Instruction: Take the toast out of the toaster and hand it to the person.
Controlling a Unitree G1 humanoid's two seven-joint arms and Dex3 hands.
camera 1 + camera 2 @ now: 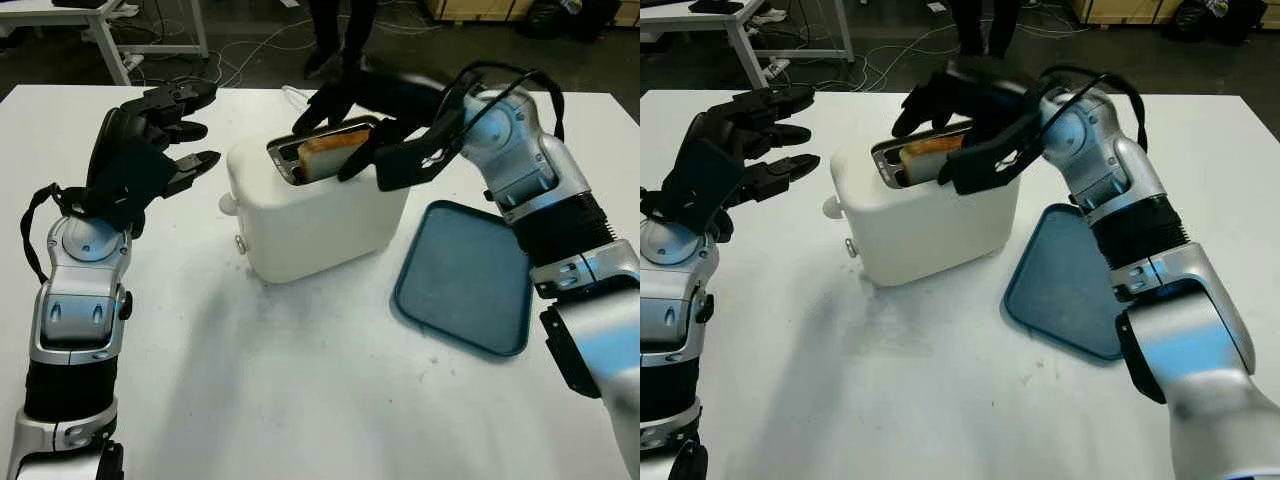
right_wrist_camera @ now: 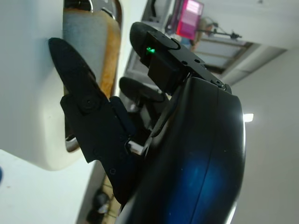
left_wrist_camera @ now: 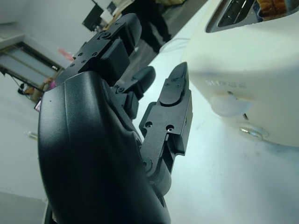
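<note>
The white table carried, near its middle, a white toaster, with a blue tray lying just beside it on the robot's right. The toast stood in the toaster's slot, its upper part risen above the rim and leaning toward the far end. The right hand was poised over that end of the toaster, with one finger reaching across the far side of the slice and a broad finger lying down the toaster's near face; the fingers bracketed the toast but had not visibly closed on it, so the hand held nothing as yet. The left hand was open and raised above the table to the left of the toaster, apart from it. Judged from this arrangement, the step in hand was the grasp: it would go best if the near finger were brought up off the toaster wall and onto the face of the slice, so that the pinch fell on bread alone, followed by a straight lift along the slot to avoid catching the rim. The lower part of the toast was hidden inside the slot, the contact between far finger and crust could not be made out, and of the person only dark legs showed beyond the table's far edge.
</note>
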